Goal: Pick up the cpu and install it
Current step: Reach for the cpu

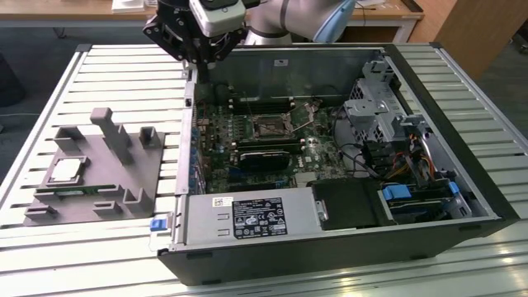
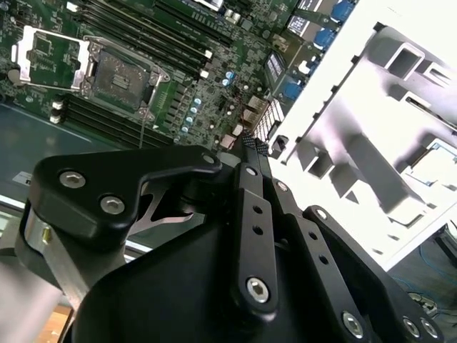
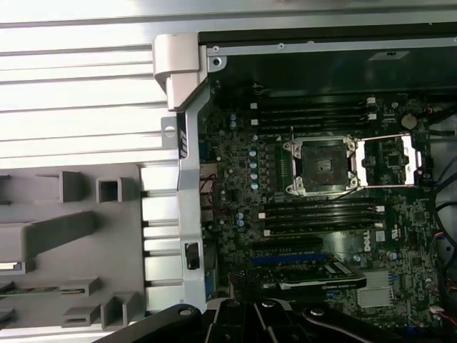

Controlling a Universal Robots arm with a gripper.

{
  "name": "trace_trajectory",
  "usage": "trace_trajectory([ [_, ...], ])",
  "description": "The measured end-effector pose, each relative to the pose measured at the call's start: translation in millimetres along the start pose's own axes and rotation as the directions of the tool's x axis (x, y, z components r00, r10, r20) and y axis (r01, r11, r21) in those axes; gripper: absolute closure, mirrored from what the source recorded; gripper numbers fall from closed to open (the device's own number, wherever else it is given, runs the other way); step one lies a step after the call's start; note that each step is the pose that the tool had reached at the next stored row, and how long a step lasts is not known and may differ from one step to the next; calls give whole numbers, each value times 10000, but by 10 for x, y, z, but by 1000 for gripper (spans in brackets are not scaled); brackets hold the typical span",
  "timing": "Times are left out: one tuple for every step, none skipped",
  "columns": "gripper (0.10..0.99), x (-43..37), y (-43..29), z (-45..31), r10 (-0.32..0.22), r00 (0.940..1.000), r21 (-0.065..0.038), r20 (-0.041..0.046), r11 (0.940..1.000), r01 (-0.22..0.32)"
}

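The cpu (image 1: 67,170) is a flat silver square lying in a recess of the grey fixture (image 1: 123,173), on the exterior view's left; in the second wrist view the cpu (image 2: 434,168) sits in that same fixture. My gripper (image 1: 200,60) hangs high over the far left corner of the open computer case (image 1: 429,204), well away from the cpu. Its fingers (image 2: 246,186) meet at the tips with nothing between them, so my gripper (image 2: 251,145) is shut. The black socket (image 1: 268,127) on the motherboard stands open, its metal load plate (image 3: 389,161) flipped back beside the socket (image 3: 321,166).
A long green memory stick (image 1: 78,190) lies in the fixture near the cpu. Grey posts (image 1: 111,133) rise from the fixture. Inside the case are memory slots (image 3: 314,114), a graphics card (image 1: 264,162), a power supply (image 1: 247,216) and a drive cage (image 1: 379,117). The table is slatted metal.
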State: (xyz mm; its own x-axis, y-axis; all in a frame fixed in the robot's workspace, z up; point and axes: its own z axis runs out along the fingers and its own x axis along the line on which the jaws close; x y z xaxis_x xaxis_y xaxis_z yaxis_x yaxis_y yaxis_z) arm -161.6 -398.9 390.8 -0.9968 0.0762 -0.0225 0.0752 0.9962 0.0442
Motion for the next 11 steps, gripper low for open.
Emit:
trace_trajectory([
  [980,7,-1,1,-1,10000,0,0,10000,1],
  [980,14,-1,1,-1,10000,0,-1,10000,1],
  [980,21,-2,1,0,10000,0,-1,10000,0],
  [980,28,-2,2,0,10000,0,-1,10000,0],
  [980,35,-3,2,-1,10000,0,-1,10000,1],
  [980,42,-4,3,0,10000,-1,-2,10000,0],
  [980,49,-4,4,0,10000,0,-2,10000,0],
  [980,56,-5,4,0,10000,0,-3,10000,0],
  [980,62,-5,5,0,10000,0,-3,10000,0],
  [980,69,-5,5,1,10000,-1,-3,10000,-1],
  [980,75,-6,6,0,10000,-1,-4,10000,0],
])
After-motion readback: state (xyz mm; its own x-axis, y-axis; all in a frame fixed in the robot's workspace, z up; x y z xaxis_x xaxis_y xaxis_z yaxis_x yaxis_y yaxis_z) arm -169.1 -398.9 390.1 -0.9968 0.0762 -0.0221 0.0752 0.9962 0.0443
